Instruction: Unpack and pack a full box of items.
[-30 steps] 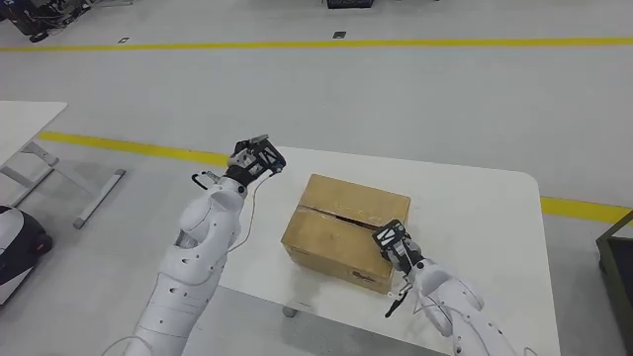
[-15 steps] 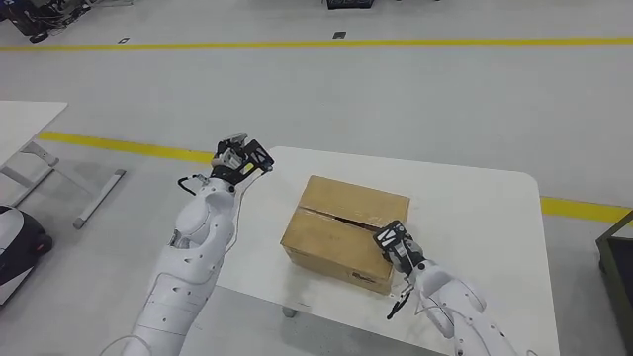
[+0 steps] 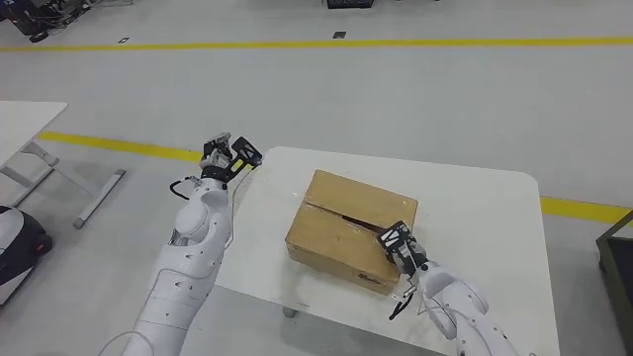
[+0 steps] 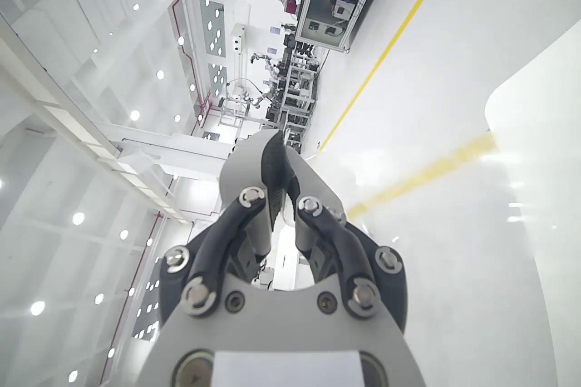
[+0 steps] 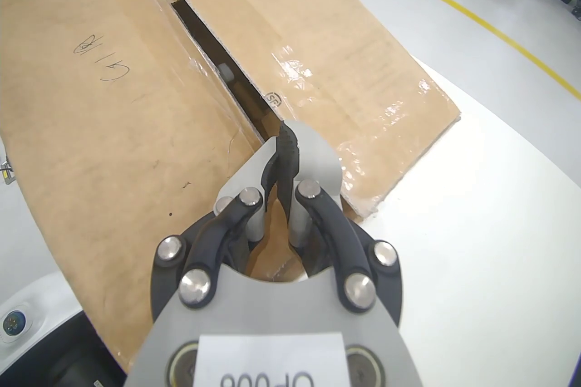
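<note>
Right fingers (image 5: 313,155): clenched pad to pad, nothing between them. The tips sit at the near end of the seam (image 5: 213,48), where the two flaps (image 5: 317,21) of the box (image 5: 104,98) meet. The seam is parted there into a dark gap. We cannot tell whether the tips touch the cardboard or hang just above it. We read the closed, narrow tip as a wedge. From the pose, it looks lined up to slip into the gap and lever a flap up, which spread fingers could not do.

Left fingers (image 4: 247,173): also clenched, empty. They point away from the box, out over the floor just past the far left corner of the surface (image 3: 475,198), well apart from the box. We take this as parked clear, leaving the flaps room to swing.

Box: shut apart from the gap, lying flat on the surface towards the robot's edge and slightly askew. There are glossy tape patches on the flaps.

Stage, in our judgement: unpacking barely begun, with flaps down and nothing out.

Risk: the box may slide under a one-sided pry, since nothing braces it.
</note>
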